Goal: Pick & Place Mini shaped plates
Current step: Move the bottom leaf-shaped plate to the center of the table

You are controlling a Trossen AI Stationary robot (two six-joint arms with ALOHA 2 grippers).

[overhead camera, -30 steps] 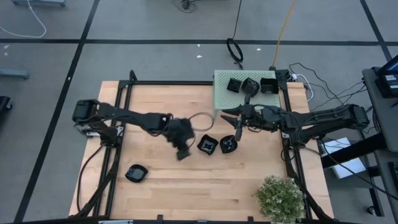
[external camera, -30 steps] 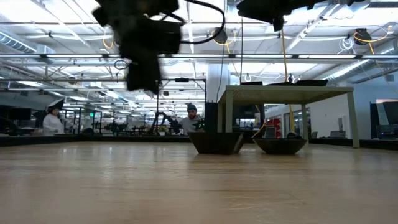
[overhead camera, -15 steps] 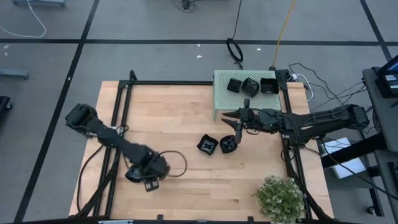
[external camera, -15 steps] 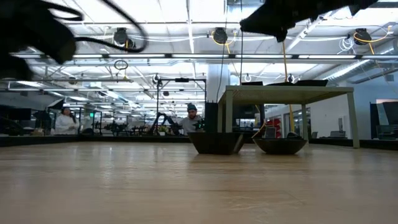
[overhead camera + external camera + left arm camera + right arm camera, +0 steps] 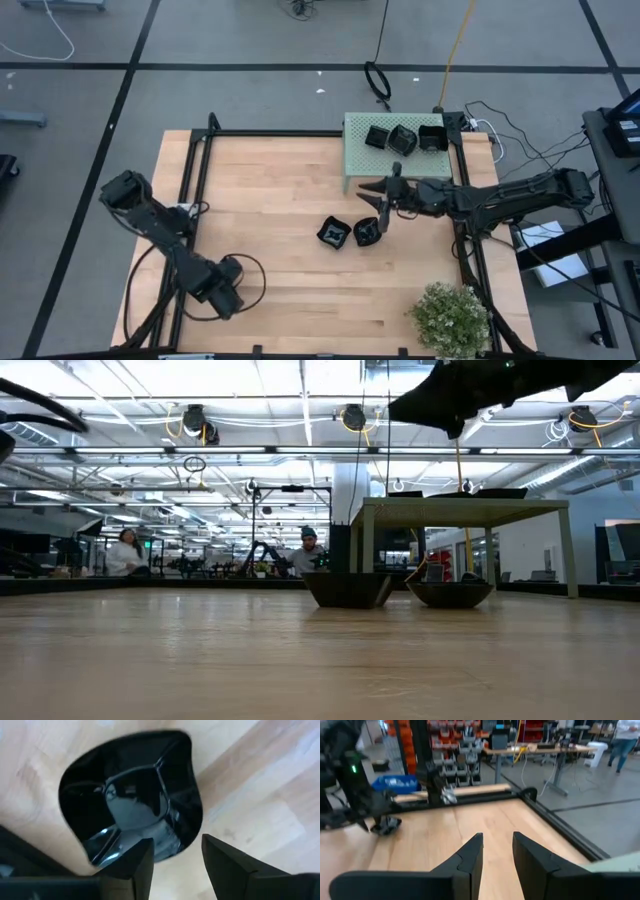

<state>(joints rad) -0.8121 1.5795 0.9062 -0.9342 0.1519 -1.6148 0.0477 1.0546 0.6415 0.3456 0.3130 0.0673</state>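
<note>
Since a second ago the left arm has swung away from the middle of the pale wooden table [image 5: 300,180] to its near-left corner, and the left gripper [image 5: 176,852] now hangs straight over a small glossy black wavy-edged dish [image 5: 131,795] lying there on the wood — the dish is hidden under the arm from above. Its fingers stand apart, one on each side of the dish's near rim, not yet closed on anything. The right gripper [image 5: 384,203] has barely shifted; it hovers just beside the pale green perforated box [image 5: 356,140], above the two loose black mini plates [image 5: 351,232] that sit touching near the table's centre, its fingers parted and empty. Three more black plates [image 5: 403,138] already rest on the box. The likely trouble is at the left corner: the dish is glossy and its walls slope, so a pinch on the rim may well slide off or tip the dish up as the fingers close. It also lies close to the table's black frame rail [image 5: 188,200], so a nudge could push it against the rail or off the board — and a fast swing back across could fling a loosely held plate.
</note>
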